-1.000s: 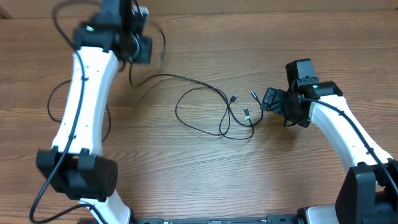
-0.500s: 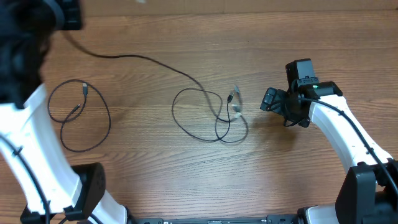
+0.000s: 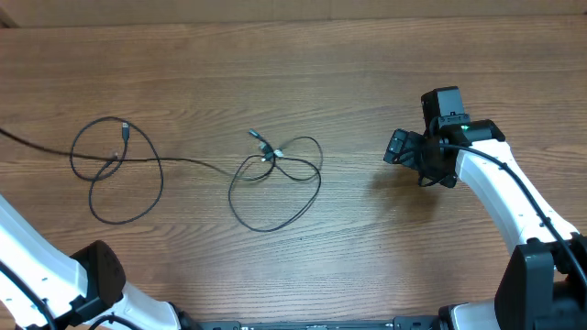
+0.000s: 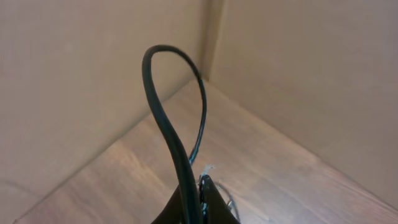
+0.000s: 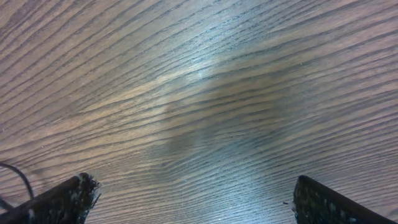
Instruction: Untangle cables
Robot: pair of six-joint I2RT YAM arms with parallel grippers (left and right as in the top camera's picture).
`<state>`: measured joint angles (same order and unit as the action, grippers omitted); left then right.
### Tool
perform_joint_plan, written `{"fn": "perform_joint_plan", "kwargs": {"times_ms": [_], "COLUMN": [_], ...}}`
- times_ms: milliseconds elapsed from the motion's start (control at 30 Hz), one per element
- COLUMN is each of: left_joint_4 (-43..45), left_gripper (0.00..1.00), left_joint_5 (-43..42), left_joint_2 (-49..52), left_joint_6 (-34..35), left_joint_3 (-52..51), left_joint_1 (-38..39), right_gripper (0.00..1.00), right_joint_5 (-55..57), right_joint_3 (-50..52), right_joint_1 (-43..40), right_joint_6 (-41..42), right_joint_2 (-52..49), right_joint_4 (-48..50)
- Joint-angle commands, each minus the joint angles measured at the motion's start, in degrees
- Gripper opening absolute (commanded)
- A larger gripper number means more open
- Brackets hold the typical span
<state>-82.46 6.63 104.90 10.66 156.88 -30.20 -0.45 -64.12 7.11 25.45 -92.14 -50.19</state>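
The cables (image 3: 269, 158) are laid across the left and centre of the overhead frame, one as an open loop, another knotted at centre. A black cable (image 4: 159, 112) is pinched between the closed left gripper (image 4: 194, 193). The right gripper (image 5: 194, 183) is spread wide over the table (image 5: 199, 74), with nothing held.

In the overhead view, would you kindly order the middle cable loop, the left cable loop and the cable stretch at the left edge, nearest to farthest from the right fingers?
1. The middle cable loop, centre of the table.
2. The left cable loop, left side.
3. The cable stretch, far left edge.
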Motion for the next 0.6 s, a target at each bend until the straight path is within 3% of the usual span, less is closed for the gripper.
{"fn": "perform_joint_plan", "kwargs": {"times_ms": [0,467,533,567], "left_joint_4": [1.8,8.3,7.7,7.2], "left_gripper": [0.04,0.12,0.20,0.31], "left_joint_5": [0.9,4.1,2.6,0.3], "left_joint_2": [0.0,4.3,5.3,5.7], "left_joint_6": [1.9,1.8,1.8,1.8], "left_joint_3": [-3.2,-15.2,-15.3,-15.4], "left_joint_1": [-0.8,-0.9,-0.9,-0.9], "right_gripper": [1.00,1.00,1.00,1.00], "right_joint_5": [0.4,0.4,0.3,-0.6], "right_joint_3": [0.0,0.0,0.0,0.0], "right_joint_1": [-0.1,-0.1,-0.1,-0.1], "right_joint_6": [0.3,0.3,0.3,0.2], "right_joint_2": [-0.3,-0.3,-0.3,-0.3], "right_joint_4": [0.1,0.1,0.1,0.1]}}
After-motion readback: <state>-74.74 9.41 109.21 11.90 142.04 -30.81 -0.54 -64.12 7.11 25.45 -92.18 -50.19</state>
